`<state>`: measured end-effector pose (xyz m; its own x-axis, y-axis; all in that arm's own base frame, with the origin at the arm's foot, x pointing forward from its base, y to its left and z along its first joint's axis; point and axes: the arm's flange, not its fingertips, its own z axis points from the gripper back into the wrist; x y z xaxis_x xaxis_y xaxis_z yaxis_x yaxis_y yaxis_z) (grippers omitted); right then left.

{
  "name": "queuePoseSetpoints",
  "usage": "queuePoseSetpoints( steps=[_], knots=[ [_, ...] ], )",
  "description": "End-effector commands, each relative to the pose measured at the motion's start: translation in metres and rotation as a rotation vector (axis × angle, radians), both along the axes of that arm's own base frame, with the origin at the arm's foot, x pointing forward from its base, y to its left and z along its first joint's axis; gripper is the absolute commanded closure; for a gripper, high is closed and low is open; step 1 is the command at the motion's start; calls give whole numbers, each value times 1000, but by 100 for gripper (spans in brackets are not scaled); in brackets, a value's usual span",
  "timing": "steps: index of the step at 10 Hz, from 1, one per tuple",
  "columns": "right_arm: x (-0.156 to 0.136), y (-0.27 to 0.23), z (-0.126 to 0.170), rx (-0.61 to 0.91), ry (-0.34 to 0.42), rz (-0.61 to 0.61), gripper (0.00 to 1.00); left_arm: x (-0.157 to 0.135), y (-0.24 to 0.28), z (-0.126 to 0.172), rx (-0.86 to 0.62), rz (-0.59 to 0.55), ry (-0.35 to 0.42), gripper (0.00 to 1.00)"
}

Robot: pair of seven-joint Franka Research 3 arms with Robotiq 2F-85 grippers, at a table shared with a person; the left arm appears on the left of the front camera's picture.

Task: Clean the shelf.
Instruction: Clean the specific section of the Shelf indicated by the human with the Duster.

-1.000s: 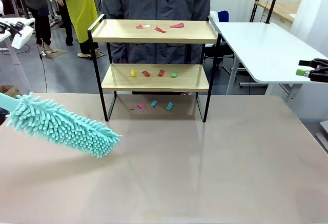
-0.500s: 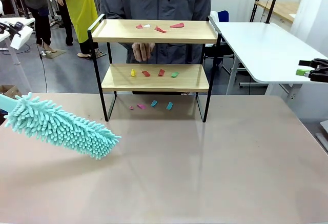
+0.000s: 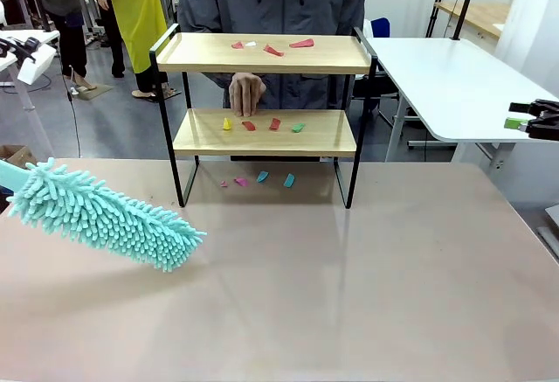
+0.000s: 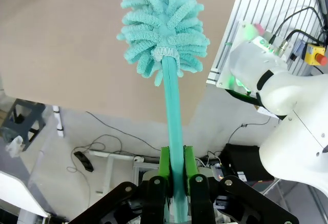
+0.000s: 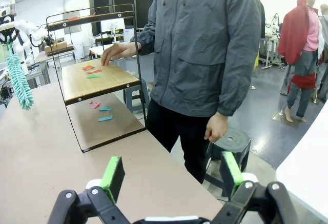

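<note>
Left wrist view, left gripper [image 4: 177,165]: clamped on teal fluffy duster [image 4: 163,24] by its handle.
Right gripper [image 5: 171,175]: jaws wide, empty.
Black-framed wooden shelf [image 3: 201,52]: well beyond duster.

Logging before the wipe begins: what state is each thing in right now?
Two-tier wooden shelf with black frame: upright, coloured scraps on both boards.
Fluffy turquoise duster: held tilted over the table.
Left gripper: shut on the duster's handle.
Right gripper: open, empty.
Person's hand: at the lower board.
</note>
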<state>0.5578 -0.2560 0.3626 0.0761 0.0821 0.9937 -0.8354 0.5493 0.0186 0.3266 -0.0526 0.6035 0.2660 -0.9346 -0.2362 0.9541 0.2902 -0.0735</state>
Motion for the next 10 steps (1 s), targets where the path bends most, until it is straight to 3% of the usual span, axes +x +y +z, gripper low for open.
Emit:
queuePoseSetpoints(
  steps=[1, 9, 10],
  knots=[
    [0, 2, 5, 4, 14, -6, 0, -2, 1, 4, 4, 8, 0, 87],
    [0, 2, 5, 4, 14, -6, 0, 0, 0, 0, 0, 0, 0, 87],
    [0, 2, 5, 4, 14, -6, 0, -17, -19, 12, -43, 36, -19, 87]
  ],
)
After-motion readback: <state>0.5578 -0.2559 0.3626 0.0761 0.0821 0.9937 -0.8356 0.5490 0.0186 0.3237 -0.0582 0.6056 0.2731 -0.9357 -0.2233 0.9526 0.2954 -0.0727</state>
